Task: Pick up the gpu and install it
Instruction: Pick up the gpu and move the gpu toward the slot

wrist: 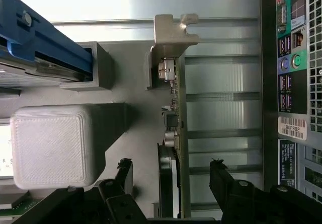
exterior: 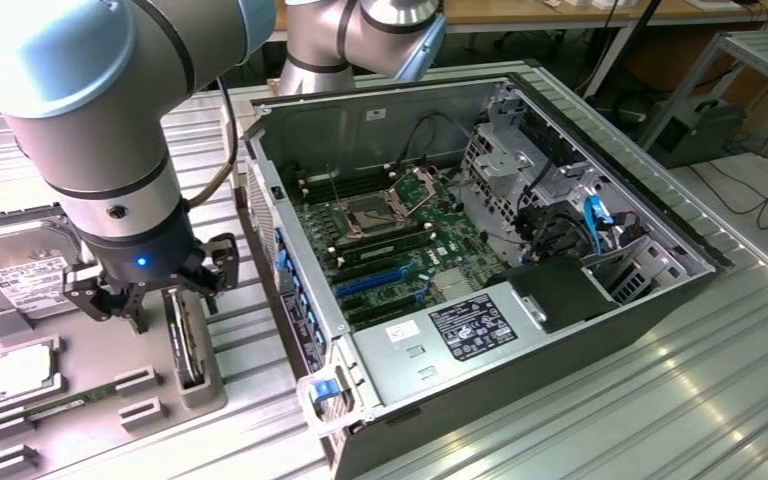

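Observation:
The gpu (exterior: 188, 345) stands on edge in a slot of the grey fixture tray (exterior: 91, 400), at the exterior view's left, beside the open computer case (exterior: 398, 370). In the wrist view the gpu (wrist: 177, 128) shows edge-on, a thin dark card with its silvery end bracket (wrist: 173, 32) at the far end. My gripper (exterior: 157, 305) hangs just above the card. Its black fingers (wrist: 123, 172) stand on either side of the card with a gap on each side, so the gripper (wrist: 171, 176) is open and holds nothing.
A silver hard drive (exterior: 17, 270), a processor chip (exterior: 24, 370) and a green memory stick (exterior: 44, 410) lie on the same tray. The motherboard (exterior: 398, 235) with blue slots (exterior: 371, 285) lies inside the case. The case's rear ports (wrist: 292, 73) are close beside the card.

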Available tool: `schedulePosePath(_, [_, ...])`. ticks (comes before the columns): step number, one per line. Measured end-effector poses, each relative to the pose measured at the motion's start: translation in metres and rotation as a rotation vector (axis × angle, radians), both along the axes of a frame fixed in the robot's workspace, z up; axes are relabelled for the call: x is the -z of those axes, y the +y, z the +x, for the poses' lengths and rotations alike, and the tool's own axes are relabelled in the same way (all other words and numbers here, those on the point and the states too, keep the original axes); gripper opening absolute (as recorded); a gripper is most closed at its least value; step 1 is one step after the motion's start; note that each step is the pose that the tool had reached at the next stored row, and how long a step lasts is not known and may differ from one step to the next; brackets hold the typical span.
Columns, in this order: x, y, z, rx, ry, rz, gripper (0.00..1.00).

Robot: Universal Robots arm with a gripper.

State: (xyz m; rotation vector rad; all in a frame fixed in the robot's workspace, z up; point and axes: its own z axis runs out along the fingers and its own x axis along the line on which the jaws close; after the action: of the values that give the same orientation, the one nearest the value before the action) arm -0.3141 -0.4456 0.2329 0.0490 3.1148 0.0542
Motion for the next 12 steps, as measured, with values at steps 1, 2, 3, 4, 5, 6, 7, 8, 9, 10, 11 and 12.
schedulePosePath(1, [0.0,0.0,0.0,0.0,0.0,0.0001,0.72])
schedulePosePath(2, [0.0,0.0,0.0,0.0,0.0,0.0,0.72])
schedulePosePath(3, [0.0,0.0,0.0,0.0,0.0,0.0001,0.72])
schedulePosePath(4, [0.0,0.0,0.0,0.0,0.0,0.0,0.71])
schedulePosePath(5, [0.0,0.0,0.0,0.0,0.0,0.0,0.71])
schedulePosePath(6, [0.0,0.0,0.0,0.0,0.0,0.0001,0.71])
schedulePosePath(7, [0.0,0.0,0.0,0.0,0.0,0.0,0.64])
schedulePosePath(8, [0.0,0.0,0.0,0.0,0.0,0.0,0.58])
schedulePosePath(9, [0.0,0.0,0.0,0.0,0.0,0.0001,0.52])
schedulePosePath(10, [0.0,0.0,0.0,0.0,0.0,0.0001,0.52])
schedulePosePath(11, [0.0,0.0,0.0,0.0,0.0,0.0001,0.45])
schedulePosePath(12, [0.0,0.0,0.0,0.0,-0.0001,0.0001,0.45])
